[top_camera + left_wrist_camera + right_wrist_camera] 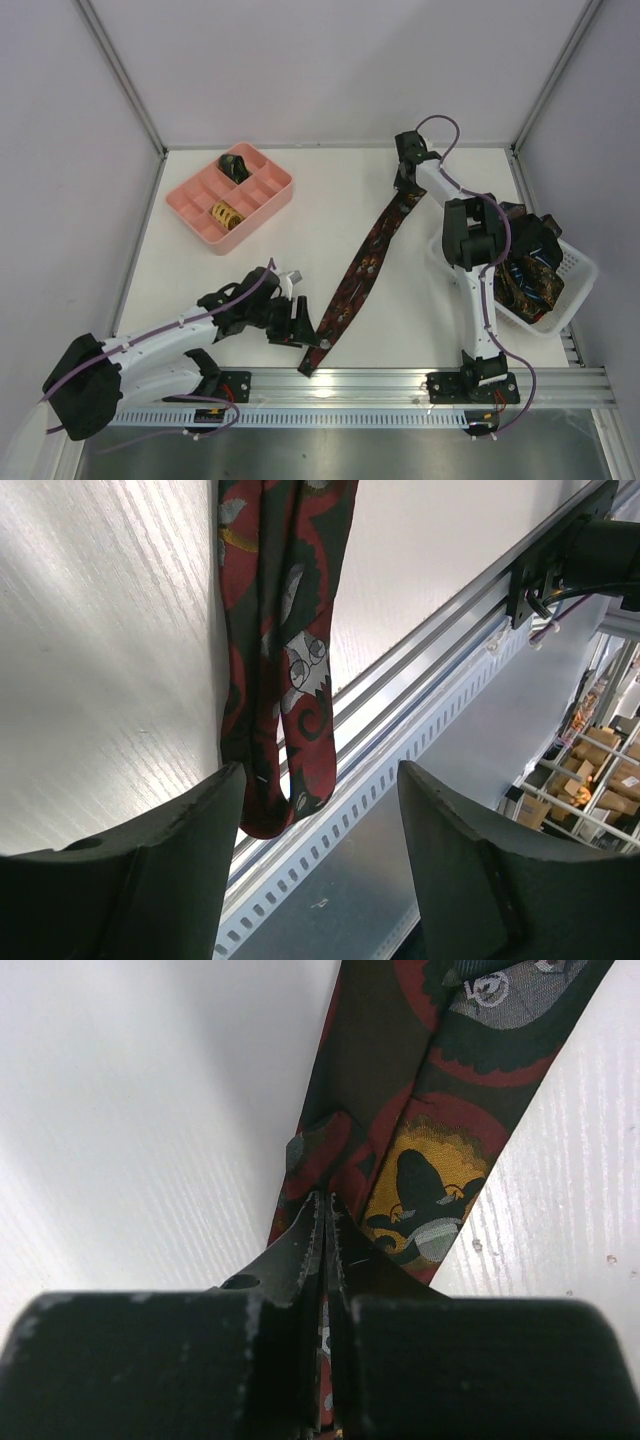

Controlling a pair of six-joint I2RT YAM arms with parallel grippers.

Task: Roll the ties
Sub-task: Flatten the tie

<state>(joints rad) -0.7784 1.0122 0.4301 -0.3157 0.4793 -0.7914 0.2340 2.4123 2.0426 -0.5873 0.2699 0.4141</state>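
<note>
Right claw [326,1205] tight on tie [450,1080]

**Tabletop [250,280], viewed from above.** An unrolled tie [362,262] runs diagonally across the middle, from near the far edge, right of centre, to the near edge at centre. Its far end sits between the fingers of the right gripper [403,199]. Its near end lies just beside the left gripper [302,322]. A compartment tray [195,202] occupies the far-left corner, with one rolled tie [236,163] in a far compartment and another [226,214] in a nearer one. A mesh basket [582,268] sits at the right edge, with a heap of ties [530,272] inside.
</note>
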